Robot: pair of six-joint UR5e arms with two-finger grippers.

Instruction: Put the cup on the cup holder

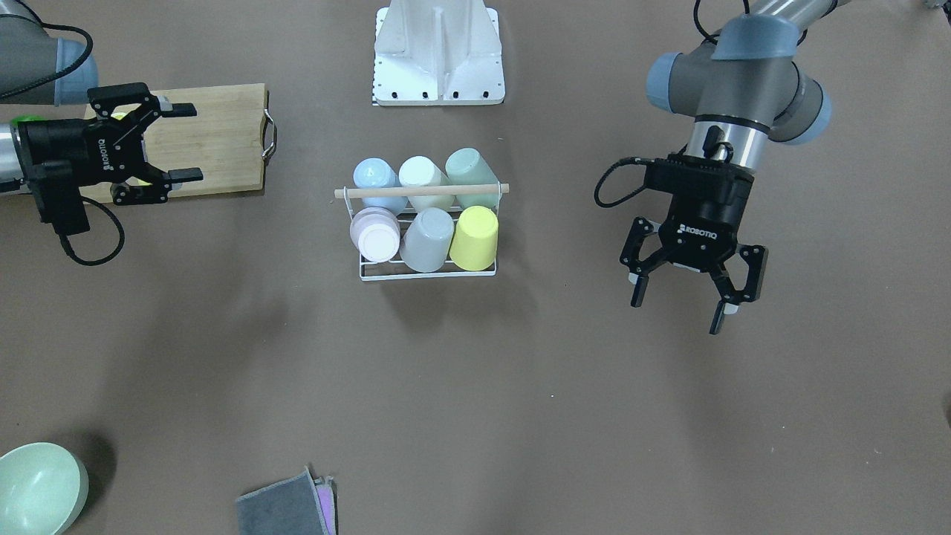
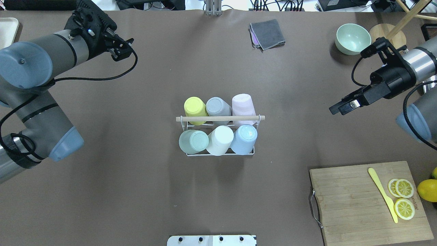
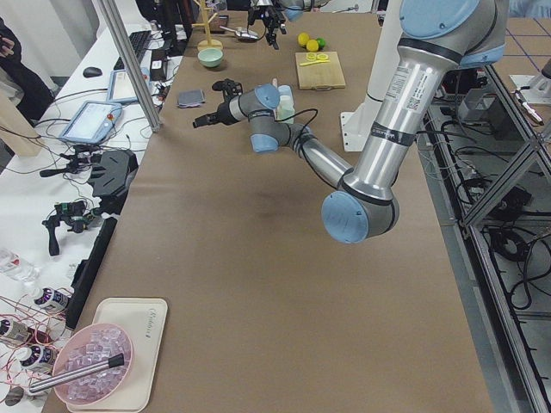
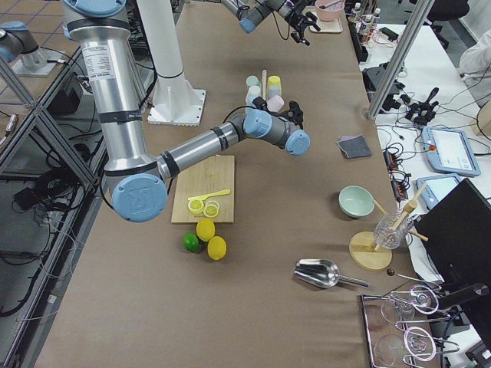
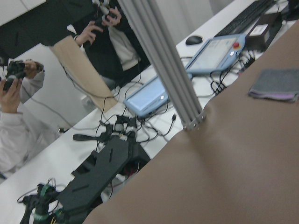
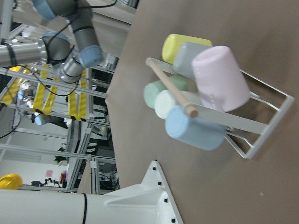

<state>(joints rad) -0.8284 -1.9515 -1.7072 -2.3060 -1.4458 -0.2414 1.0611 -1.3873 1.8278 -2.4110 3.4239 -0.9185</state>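
Note:
The cup holder (image 1: 421, 191), a white wire rack with a wooden rod handle, stands mid-table and also shows in the overhead view (image 2: 220, 118) and the right wrist view (image 6: 170, 91). Several cups sit upside down on its prongs, among them a yellow cup (image 1: 475, 238), a grey cup (image 1: 429, 239) and a pink cup (image 1: 375, 234). My left gripper (image 1: 677, 312) is open and empty, above the table well to the side of the rack. My right gripper (image 1: 189, 143) is open and empty, over the cutting board's end.
A wooden cutting board (image 2: 348, 201) holds lemon slices and a yellow knife. A whole lemon (image 2: 426, 189) lies beside it. A green bowl (image 2: 352, 38) and a folded grey cloth (image 2: 268, 34) lie at the table's edge. The white base plate (image 1: 438, 56) stands behind the rack.

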